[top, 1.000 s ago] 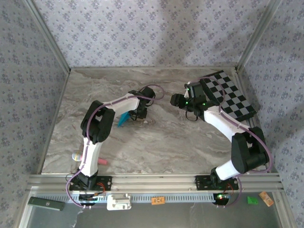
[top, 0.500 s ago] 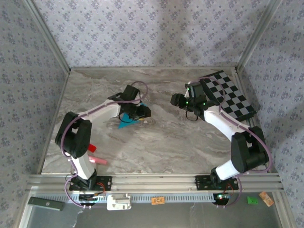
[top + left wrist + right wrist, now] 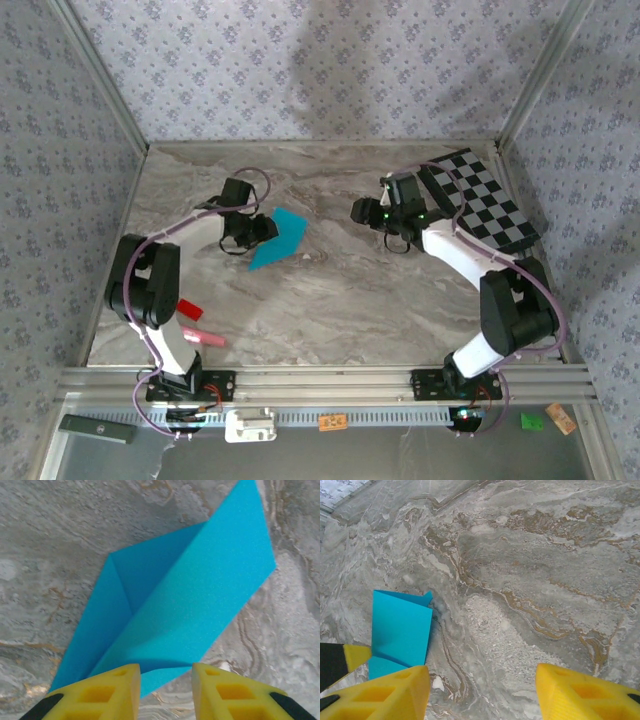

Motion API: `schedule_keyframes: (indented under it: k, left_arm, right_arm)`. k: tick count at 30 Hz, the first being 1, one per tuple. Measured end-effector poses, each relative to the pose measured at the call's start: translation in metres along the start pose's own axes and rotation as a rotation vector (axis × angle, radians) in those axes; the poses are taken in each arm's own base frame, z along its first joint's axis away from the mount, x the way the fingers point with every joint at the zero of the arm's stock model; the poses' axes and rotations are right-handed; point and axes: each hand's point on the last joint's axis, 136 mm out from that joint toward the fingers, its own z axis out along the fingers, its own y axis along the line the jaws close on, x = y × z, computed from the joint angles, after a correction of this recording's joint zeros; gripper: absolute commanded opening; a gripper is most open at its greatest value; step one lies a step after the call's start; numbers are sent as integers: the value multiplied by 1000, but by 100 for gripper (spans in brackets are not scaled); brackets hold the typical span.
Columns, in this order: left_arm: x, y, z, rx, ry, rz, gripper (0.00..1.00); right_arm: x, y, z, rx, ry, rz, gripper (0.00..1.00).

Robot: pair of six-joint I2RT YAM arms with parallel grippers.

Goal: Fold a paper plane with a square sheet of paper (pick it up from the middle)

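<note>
- Jaws of the left gripper are seen parted by a modest gap, with nothing pinched between them. The yellow fingers are held low over the surface, which is judged to suit pressing or nudging rather than lifting.
- Just ahead of those jaws, the sheet of paper is laid flat on the marble tabletop, and its near edge reaches the gap between the fingertips.
- The sheet is already partly folded: one flap is turned over along a diagonal crease, and a narrow point is formed ahead and to the right of the jaws. It is judged to be kept flat so that creases can be sharpened against the hard top.
- Farther off, beyond the paper, the right gripper is held with its jaws spread wide and empty. The sheet lies ahead and to the left of them, apart, so a steadying role is judged likely.
- Farthest, behind the right jaws, the checkered board is left clear of the work.
</note>
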Motion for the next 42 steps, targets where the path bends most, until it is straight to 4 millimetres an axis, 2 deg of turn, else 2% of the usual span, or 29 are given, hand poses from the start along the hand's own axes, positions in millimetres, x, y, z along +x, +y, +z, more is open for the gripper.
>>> schedule_keyframes:
  k: [5,10,14,18,25,29,34,42]
  left_arm:
    - [0,15,15,-44,10,-6,26]
    - [3,25,26,-74,30,-9,17]
    - [6,25,31,-65,45,10,12]
    - [9,17,35,-31,57,58,9]
    - [43,-19,49,43,134,219,7]
    - [59,-33,52,73,168,270,7]
    - [60,-34,52,77,171,273,7]
    - [59,-34,52,77,167,269,12]
  right_arm:
    - [-2,4,4,-5,2,1,59]
    - [-3,10,6,-16,7,-3,58]
    - [0,15,13,-25,24,-7,58]
    - [11,21,25,-35,65,-6,55]
    - [32,44,58,-77,160,0,43]
    - [42,58,77,-108,209,-2,37]
    - [53,68,108,-128,289,-4,30]
    - [63,65,150,-82,372,4,29]
